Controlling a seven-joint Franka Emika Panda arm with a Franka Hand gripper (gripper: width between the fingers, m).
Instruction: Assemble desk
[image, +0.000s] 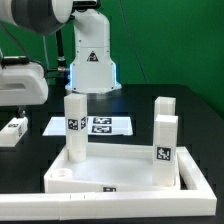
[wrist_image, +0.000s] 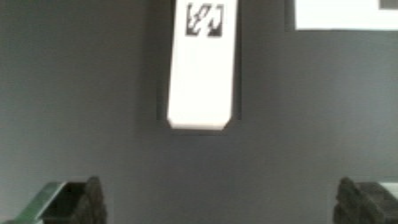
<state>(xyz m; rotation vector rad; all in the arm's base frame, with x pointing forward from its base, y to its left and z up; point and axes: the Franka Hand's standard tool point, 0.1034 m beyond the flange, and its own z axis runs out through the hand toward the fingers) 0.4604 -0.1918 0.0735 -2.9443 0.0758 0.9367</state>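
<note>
In the lower half of the exterior view lies the desk panel (image: 120, 172), three legs (image: 74, 127) standing in it; marker board (image: 92, 125) behind. In the wrist view, a loose leg (wrist_image: 203, 75) lies between the wide-open gripper (wrist_image: 222, 203) fingers.

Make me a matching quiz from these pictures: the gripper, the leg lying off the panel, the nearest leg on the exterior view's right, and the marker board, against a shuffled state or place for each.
Things:
1. gripper
2. loose leg
3. near right leg
4. marker board

States or places:
A. flat sheet with several tags, on the table behind the desk panel
B. stands upright on the panel
C. open, holding nothing
D. lies on its side on the dark table below the gripper, tag facing up

Pairs: 1-C, 2-D, 3-B, 4-A
</note>
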